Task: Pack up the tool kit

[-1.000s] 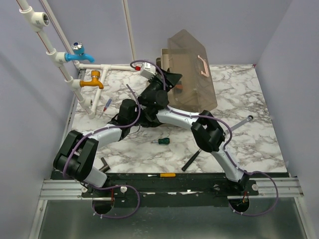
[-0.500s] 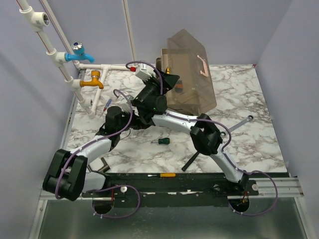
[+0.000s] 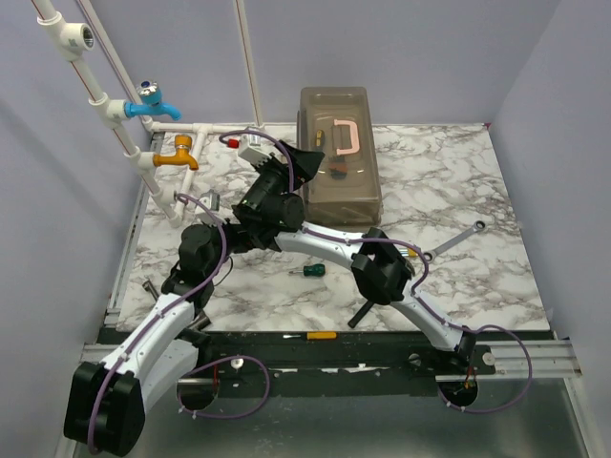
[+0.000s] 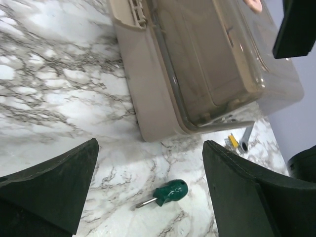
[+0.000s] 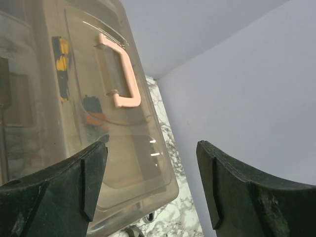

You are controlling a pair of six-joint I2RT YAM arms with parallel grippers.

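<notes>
Boxy beige toolbox [image 4: 148, 84] with smoky translucent lid [image 5: 143, 148] sits on marble table [image 3: 458, 191].

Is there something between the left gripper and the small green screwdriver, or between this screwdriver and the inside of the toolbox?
Nothing visible lies between the open left gripper and the green screwdriver; there is only marble there. But the toolbox has its smoky lid shut, so the way in is closed.

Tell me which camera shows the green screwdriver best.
Left wrist. The green screwdriver fills more of that frame, its stubby handle and short shaft clear on the marble beside the toolbox. The top view shows it only small and far off; the right wrist view does not show it.
</notes>
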